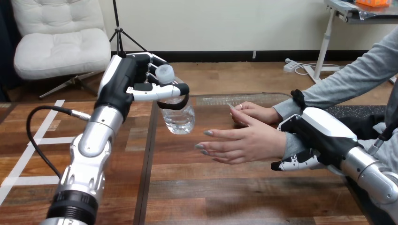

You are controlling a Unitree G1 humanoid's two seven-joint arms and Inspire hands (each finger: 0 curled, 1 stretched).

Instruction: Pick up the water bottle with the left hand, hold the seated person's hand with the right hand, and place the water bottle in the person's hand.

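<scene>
The bottle [179, 117] is hanging in the air above the table [225, 187], left of the person's near hand [244, 143] and apart from it, so the handover is not yet done. The likely trouble, as I judge it: the left hand [124, 82] is gripping high up, around the neck just under the cap [164, 73], with the body dangling below, so the bottle could be swinging or slipping if the arm is moving fast. The near hand is pointing toward the bottle, palm facing down rather than up, fingers straight; letting go before those fingers are closing would be dropping the bottle onto the table. The person's far hand [253, 112] is resting just behind, and the bottle could be knocking it on the way in

The left hand is closed, its fingers and thumb wrapping the bottle's neck and carrying it clear of the table. The right hand [319, 131] is lying over the grey sleeve at the wrist [293, 145] of the near hand, its fingers [293, 163] curling under the sleeve, so it is clasping the wrist, not the hand itself; squeezing or pulling there could be turning the hand away from the bottle
</scene>
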